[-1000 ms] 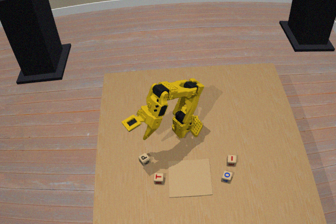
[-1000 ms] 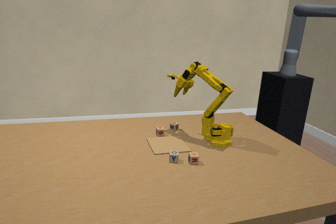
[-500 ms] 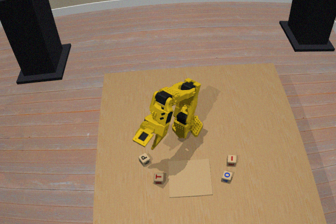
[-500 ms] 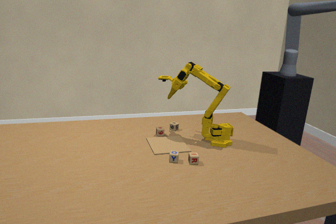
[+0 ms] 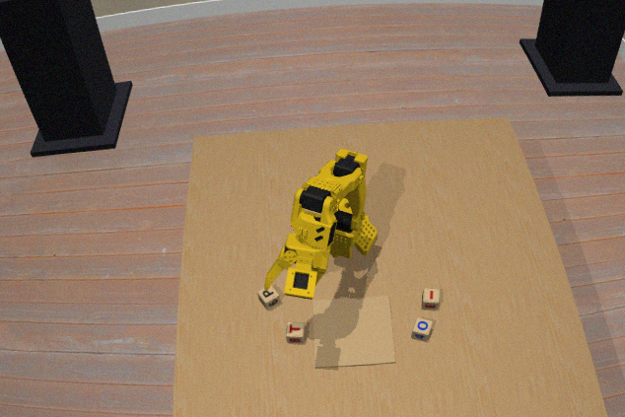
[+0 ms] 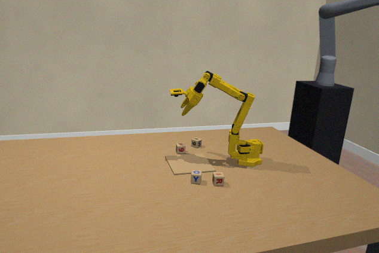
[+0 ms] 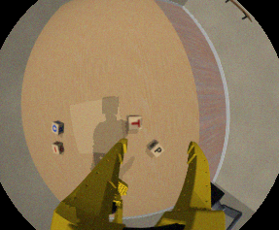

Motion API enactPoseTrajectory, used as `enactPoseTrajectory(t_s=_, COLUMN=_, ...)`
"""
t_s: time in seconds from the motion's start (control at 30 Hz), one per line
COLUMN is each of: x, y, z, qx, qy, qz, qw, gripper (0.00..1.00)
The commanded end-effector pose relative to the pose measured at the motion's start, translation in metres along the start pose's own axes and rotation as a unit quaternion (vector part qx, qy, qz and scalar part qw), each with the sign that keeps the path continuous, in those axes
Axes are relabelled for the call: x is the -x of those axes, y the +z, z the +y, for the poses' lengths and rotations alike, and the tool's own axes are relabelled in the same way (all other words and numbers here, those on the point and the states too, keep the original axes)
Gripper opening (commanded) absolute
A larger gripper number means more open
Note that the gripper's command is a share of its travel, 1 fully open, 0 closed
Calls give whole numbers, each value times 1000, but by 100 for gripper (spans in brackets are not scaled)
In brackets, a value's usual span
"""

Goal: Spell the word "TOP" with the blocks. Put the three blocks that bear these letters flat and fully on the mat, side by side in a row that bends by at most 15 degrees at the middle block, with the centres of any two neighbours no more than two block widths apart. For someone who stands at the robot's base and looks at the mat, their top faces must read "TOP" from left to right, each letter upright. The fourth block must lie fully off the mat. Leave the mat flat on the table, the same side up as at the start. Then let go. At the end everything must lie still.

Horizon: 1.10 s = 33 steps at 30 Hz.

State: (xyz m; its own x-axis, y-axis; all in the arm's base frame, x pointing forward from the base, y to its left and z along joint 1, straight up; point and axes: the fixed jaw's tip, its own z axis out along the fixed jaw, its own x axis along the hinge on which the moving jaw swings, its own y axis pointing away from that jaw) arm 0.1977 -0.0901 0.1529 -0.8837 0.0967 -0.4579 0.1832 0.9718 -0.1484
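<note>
The mat [image 5: 376,331] [image 6: 181,168] [image 7: 82,126] lies flat with no block on it. The T block [image 5: 295,331] [image 6: 180,148] [image 7: 134,122] lies just off its left edge in the top view, letter up. The P block [image 5: 267,296] [image 6: 196,143] [image 7: 156,148] lies farther left, turned at an angle, P up. The O block [image 5: 422,327] [image 6: 196,177] [image 7: 57,128] lies off the mat's right side, O up. My gripper [image 6: 183,110] [image 7: 158,143] is open and empty, high above the table; the P block shows between its fingertips in the wrist view.
The fourth block [image 5: 431,298] [image 6: 218,179] [image 7: 57,147], with a red I on top, lies off the mat near the O block, on the robot base's side. The arm's shadow falls across the mat. Black pedestals stand beyond the table.
</note>
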Motion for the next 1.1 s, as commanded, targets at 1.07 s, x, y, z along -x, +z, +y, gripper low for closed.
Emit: enactPoseTrajectory(t_s=1.07, x=-31, y=74, z=13, qx=65, qy=-13, qz=189, qw=980, gripper=35)
